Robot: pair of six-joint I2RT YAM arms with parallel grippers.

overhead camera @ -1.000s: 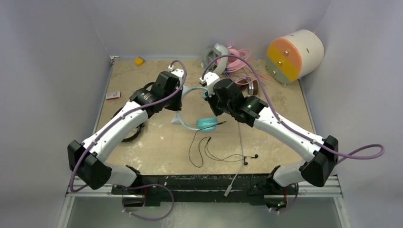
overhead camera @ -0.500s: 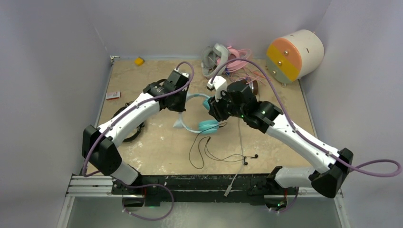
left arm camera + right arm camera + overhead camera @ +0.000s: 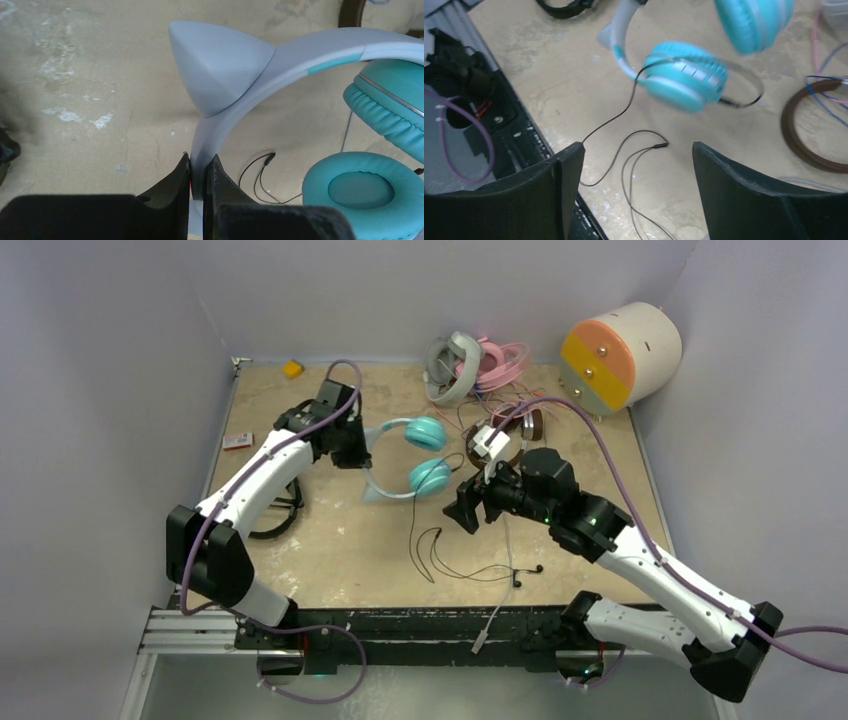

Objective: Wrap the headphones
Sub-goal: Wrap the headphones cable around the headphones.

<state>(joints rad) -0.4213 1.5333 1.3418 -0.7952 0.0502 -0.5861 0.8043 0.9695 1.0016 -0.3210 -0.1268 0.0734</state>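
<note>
At the centre of the overhead view, the teal-and-white headphones sit above a beige, scuffed desk enclosed by plain pale walls. The left gripper is closed tight on the white headband just below its cat-ear point. The right gripper, lower right of the headphones, stands wide open and holds nothing. A thin black cable trails from one ear cup and loops on the desk toward the bottom of the frame. At upper centre lies a heap of grey-white and pink headphones, with a brown pair just below it. A cream cylinder occupies the upper right corner, a small yellow object the upper left.
</note>
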